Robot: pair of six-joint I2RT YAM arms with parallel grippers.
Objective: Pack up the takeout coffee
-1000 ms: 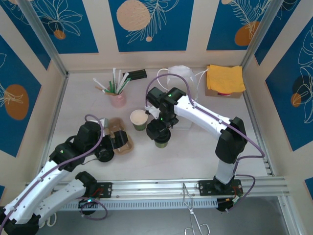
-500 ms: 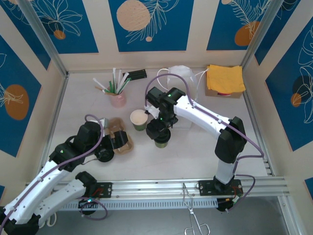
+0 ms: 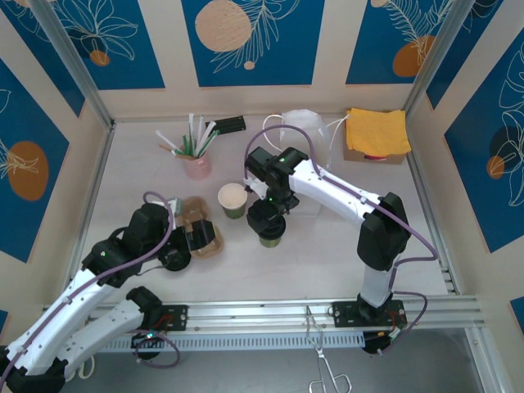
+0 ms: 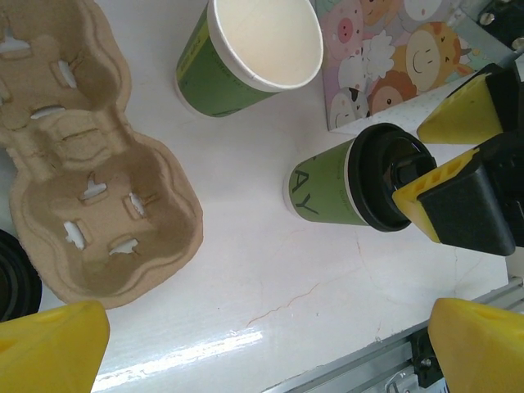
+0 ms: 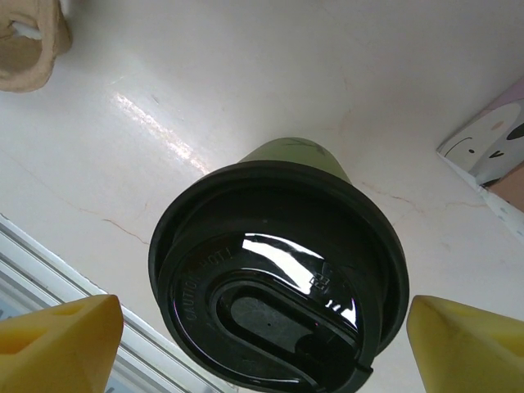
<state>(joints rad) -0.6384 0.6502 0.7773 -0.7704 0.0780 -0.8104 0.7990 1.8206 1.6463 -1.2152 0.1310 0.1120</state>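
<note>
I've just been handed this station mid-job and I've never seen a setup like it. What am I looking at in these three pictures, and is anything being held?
Two robot arms are bolted at the near edge of a white table, each ending in a two-finger pincer. The wide picture looks down from above and behind them; the other two come from cameras on the wrists. On the table: a green paper cup with a black lid, an open green paper cup, a brown moulded-pulp cup carrier, a pink cup of straws and, at the back, a yellow cloth. The right pincer is open, its yellow fingertips either side of the lidded cup. The left pincer hangs open by the carrier. Nothing is held.
</note>
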